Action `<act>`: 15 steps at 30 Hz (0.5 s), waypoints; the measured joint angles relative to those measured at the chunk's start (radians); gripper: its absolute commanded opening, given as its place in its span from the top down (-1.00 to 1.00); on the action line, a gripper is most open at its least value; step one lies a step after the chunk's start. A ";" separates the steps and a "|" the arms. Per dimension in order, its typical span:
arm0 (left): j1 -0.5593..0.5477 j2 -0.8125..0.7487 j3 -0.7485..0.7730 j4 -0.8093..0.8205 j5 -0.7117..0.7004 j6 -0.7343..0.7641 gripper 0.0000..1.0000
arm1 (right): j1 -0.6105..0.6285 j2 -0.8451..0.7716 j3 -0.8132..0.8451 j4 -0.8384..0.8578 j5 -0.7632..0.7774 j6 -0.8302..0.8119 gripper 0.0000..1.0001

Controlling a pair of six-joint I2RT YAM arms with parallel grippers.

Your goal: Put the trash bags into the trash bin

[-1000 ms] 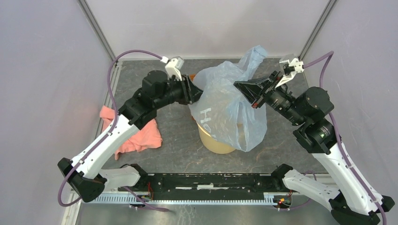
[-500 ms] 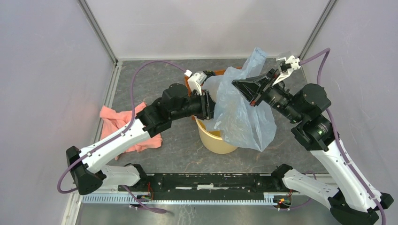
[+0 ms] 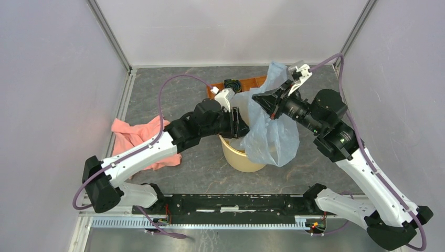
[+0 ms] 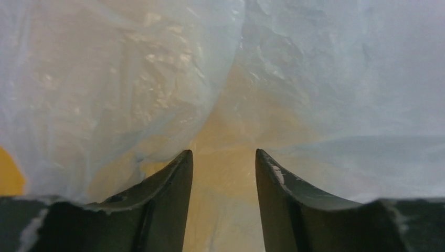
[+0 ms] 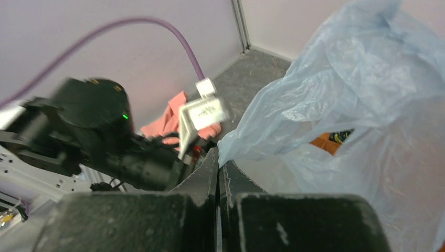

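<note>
The right claw (image 5: pixel 218 167) pinches the trash bag (image 3: pixel 273 139) above the trash bin (image 3: pixel 236 157) — left claw (image 4: pixel 224 160) apart, facing it.

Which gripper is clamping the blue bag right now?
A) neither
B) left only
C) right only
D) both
C: the right gripper is shut on a fold of the bag, while the left gripper stands open, with film only ahead of its tips.

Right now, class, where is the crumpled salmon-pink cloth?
Top view: the cloth lies left, beside the left arm, left of the round yellow-tan plastic bucket.
</note>
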 measured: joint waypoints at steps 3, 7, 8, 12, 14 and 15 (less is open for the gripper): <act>0.000 0.000 0.081 -0.092 -0.037 0.046 -0.38 | 0.000 0.014 -0.008 -0.026 0.001 -0.021 0.99; 0.001 -0.024 0.190 -0.171 -0.080 0.106 -0.48 | 0.000 0.008 -0.008 -0.051 0.001 -0.047 0.99; 0.001 -0.040 0.207 -0.190 -0.092 0.121 -0.49 | 0.000 0.005 -0.008 -0.058 0.000 -0.055 0.99; 0.011 -0.090 0.268 -0.273 -0.155 0.163 -0.64 | 0.000 -0.003 -0.007 -0.068 -0.002 -0.073 0.99; 0.019 -0.099 0.294 -0.300 -0.193 0.174 -0.73 | 0.000 -0.004 -0.006 -0.074 -0.005 -0.080 0.98; 0.026 -0.101 0.304 -0.310 -0.212 0.180 -0.74 | 0.000 -0.005 -0.006 -0.076 -0.005 -0.081 0.99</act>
